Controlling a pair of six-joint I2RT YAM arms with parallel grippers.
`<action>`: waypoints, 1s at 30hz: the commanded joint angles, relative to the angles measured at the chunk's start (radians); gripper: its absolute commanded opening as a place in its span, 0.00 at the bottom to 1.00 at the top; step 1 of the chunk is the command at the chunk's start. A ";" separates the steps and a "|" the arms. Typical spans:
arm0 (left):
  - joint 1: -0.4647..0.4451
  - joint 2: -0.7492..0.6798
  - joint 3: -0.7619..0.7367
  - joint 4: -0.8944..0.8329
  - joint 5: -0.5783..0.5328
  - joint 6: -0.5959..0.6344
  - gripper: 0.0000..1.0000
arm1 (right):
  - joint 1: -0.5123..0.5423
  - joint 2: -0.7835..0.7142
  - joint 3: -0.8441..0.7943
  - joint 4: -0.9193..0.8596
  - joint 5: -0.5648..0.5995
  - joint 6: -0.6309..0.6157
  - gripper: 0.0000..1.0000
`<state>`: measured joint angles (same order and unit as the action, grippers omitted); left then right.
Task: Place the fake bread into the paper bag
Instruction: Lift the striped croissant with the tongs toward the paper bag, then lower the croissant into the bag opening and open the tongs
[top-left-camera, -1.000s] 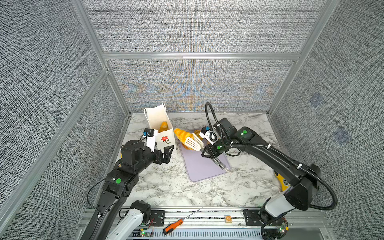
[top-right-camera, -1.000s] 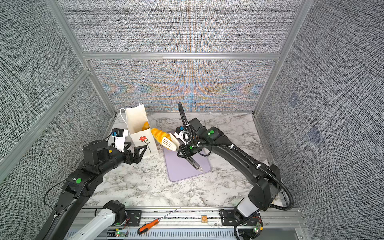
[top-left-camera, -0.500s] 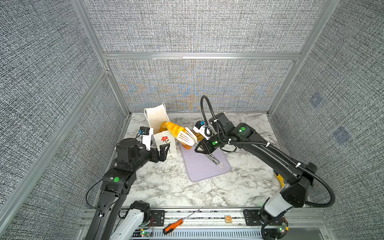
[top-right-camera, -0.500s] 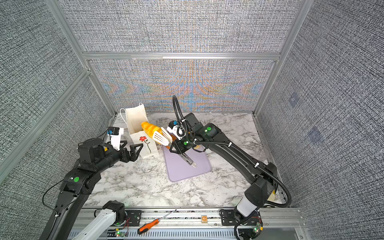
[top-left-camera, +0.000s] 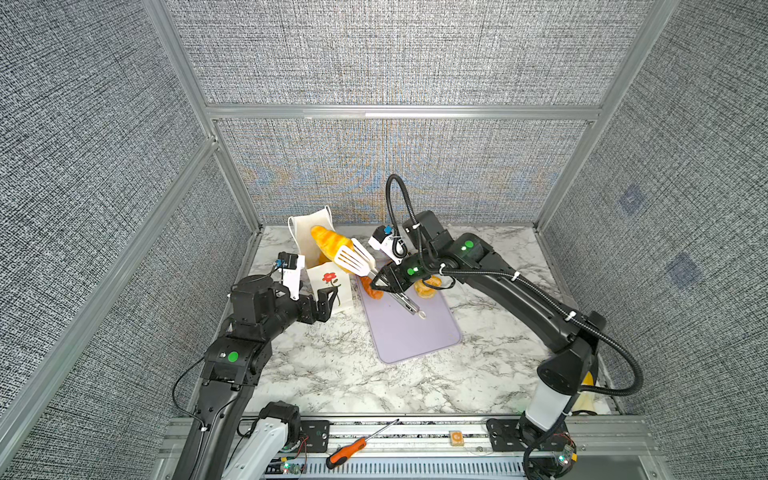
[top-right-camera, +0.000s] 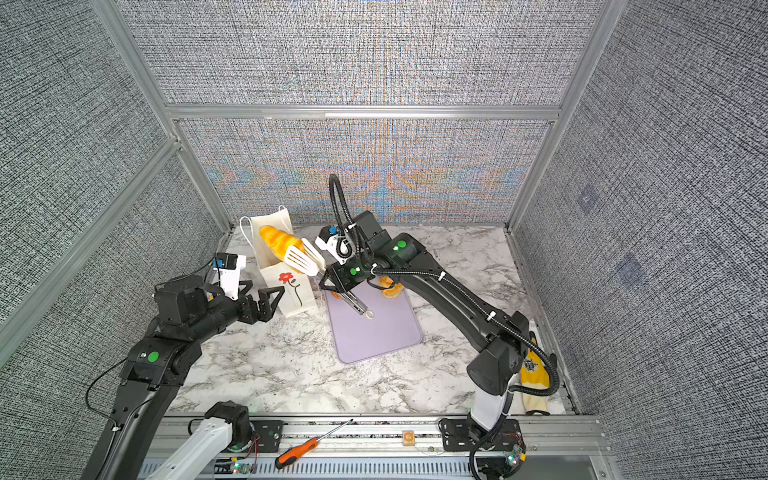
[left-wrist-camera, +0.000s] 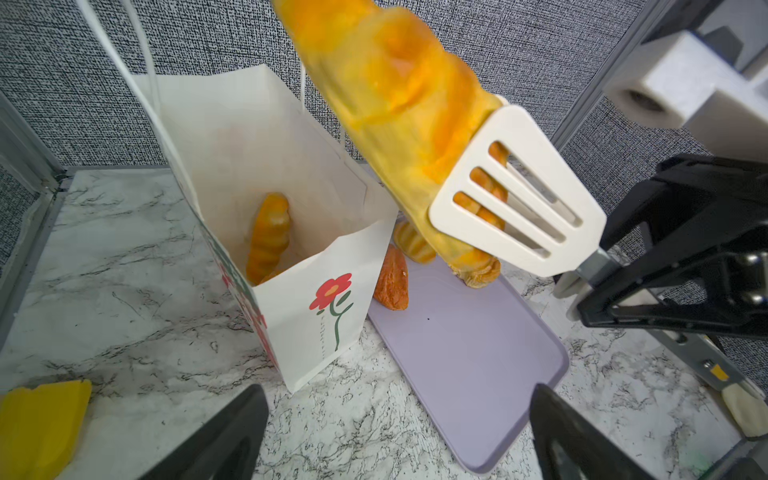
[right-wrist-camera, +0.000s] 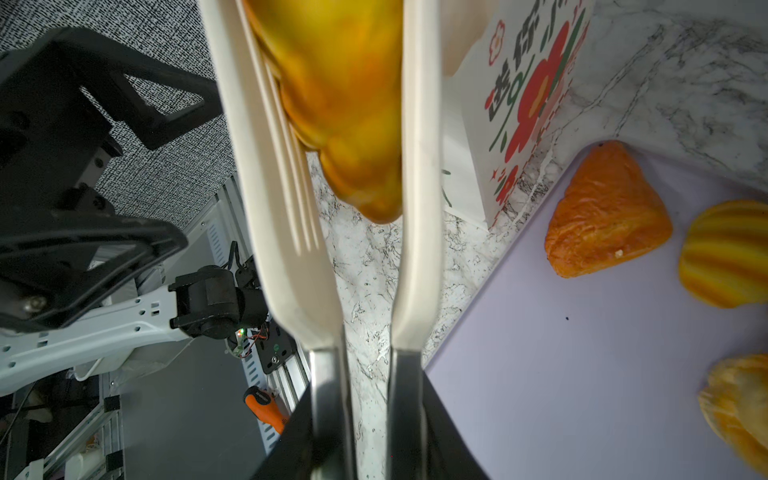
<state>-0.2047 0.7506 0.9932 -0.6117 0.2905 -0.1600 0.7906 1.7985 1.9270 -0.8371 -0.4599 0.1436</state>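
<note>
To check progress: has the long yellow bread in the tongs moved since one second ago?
Yes. In a top view the long bread, clamped in the white tongs, went left: from beside the paper bag to above its open mouth.

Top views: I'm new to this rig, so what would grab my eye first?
A long golden bread roll, clamped in white slotted tongs that the right pincer grips, hangs above the open paper bag at the back left. Beside the bag, a lilac tray holds a reddish-brown croissant and yellow pastries.
</note>
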 joint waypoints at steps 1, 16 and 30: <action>0.009 0.003 0.009 0.010 0.006 0.007 1.00 | 0.001 0.021 0.036 0.048 -0.037 0.010 0.31; 0.016 -0.003 -0.005 0.020 -0.011 0.007 0.99 | 0.005 0.166 0.213 0.099 -0.067 0.050 0.31; 0.016 -0.005 -0.019 0.017 -0.016 0.009 0.99 | 0.009 0.252 0.283 0.125 -0.015 0.083 0.31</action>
<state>-0.1890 0.7467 0.9771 -0.6071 0.2863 -0.1574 0.7982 2.0445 2.2002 -0.7620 -0.4915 0.2153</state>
